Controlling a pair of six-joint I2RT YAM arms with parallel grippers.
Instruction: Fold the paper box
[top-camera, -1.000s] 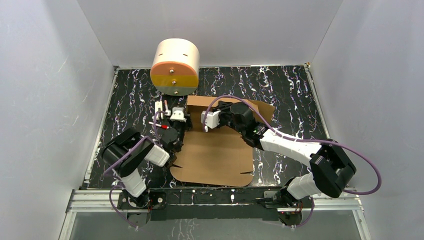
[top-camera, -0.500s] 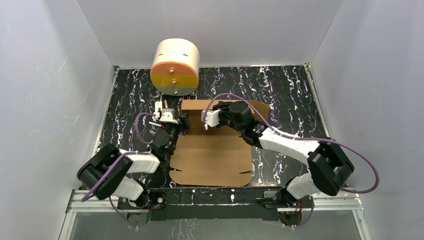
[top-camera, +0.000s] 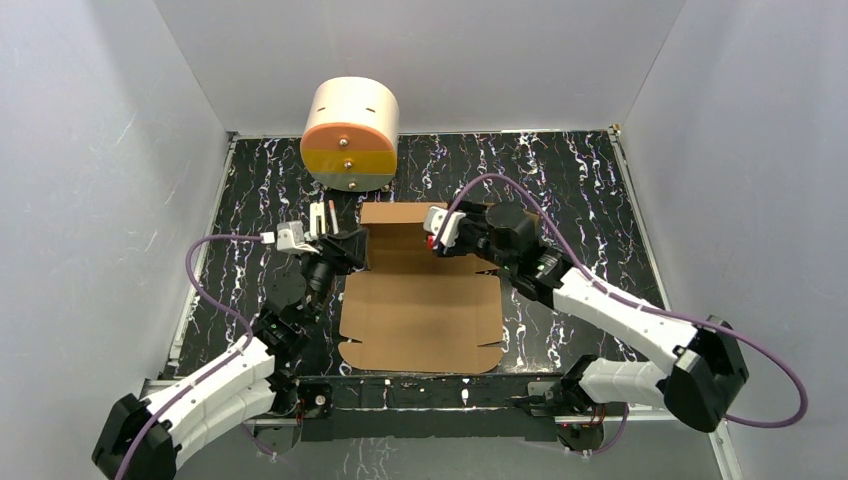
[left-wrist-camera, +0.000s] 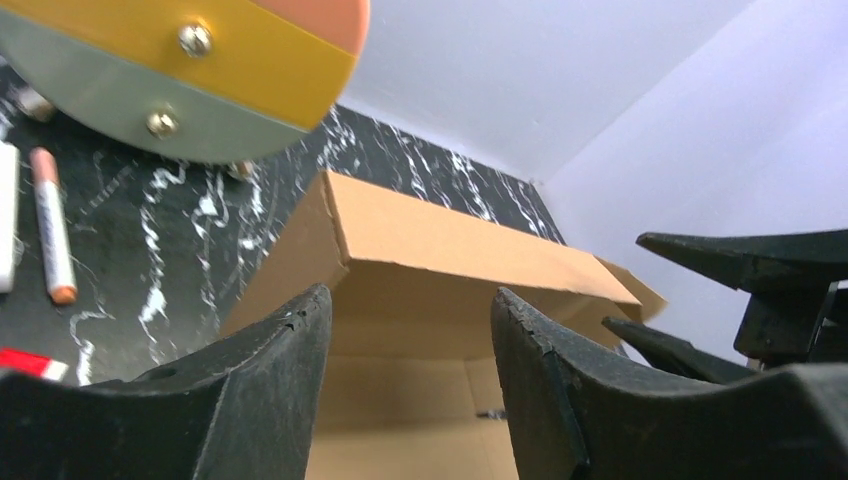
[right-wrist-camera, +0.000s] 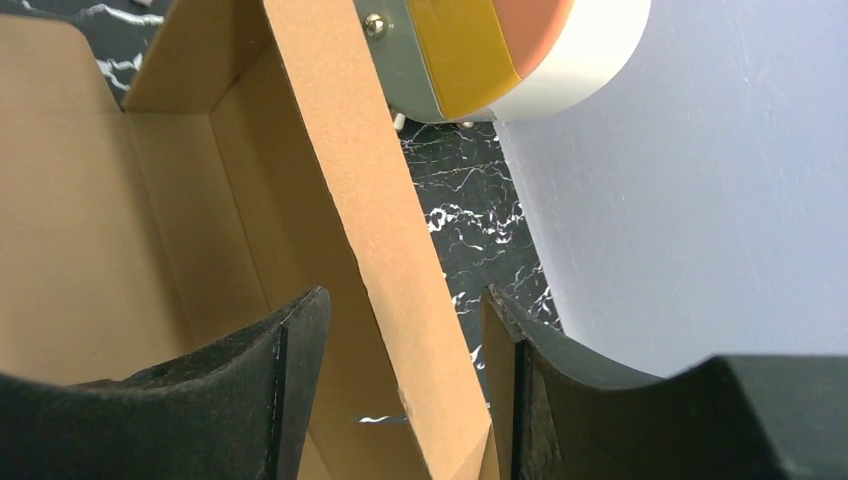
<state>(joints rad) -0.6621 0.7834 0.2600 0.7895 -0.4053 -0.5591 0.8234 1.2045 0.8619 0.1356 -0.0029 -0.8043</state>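
The paper box (top-camera: 420, 315) is a brown cardboard sheet lying flat on the black marbled table, with its far strip (top-camera: 400, 214) folded up into a double wall. My left gripper (top-camera: 352, 247) is at the box's far left corner. It is open and holds nothing. In the left wrist view the raised wall (left-wrist-camera: 450, 235) shows past the left gripper (left-wrist-camera: 410, 295). My right gripper (top-camera: 440, 243) is over the wall's right part. In the right wrist view the right gripper (right-wrist-camera: 405, 300) is open, with the wall's top strip (right-wrist-camera: 370, 170) running loose between its jaws.
A cream cylinder (top-camera: 350, 135) with an orange and yellow front stands just behind the box's left corner. Pens (top-camera: 320, 215) lie on the table next to the left gripper, one of them orange-tipped (left-wrist-camera: 50, 225). White walls enclose the table on three sides.
Both grippers have opened wider. The left arm swung out to the left and the right gripper rose and turned. The far strip, held before, now stands folded up on its own.
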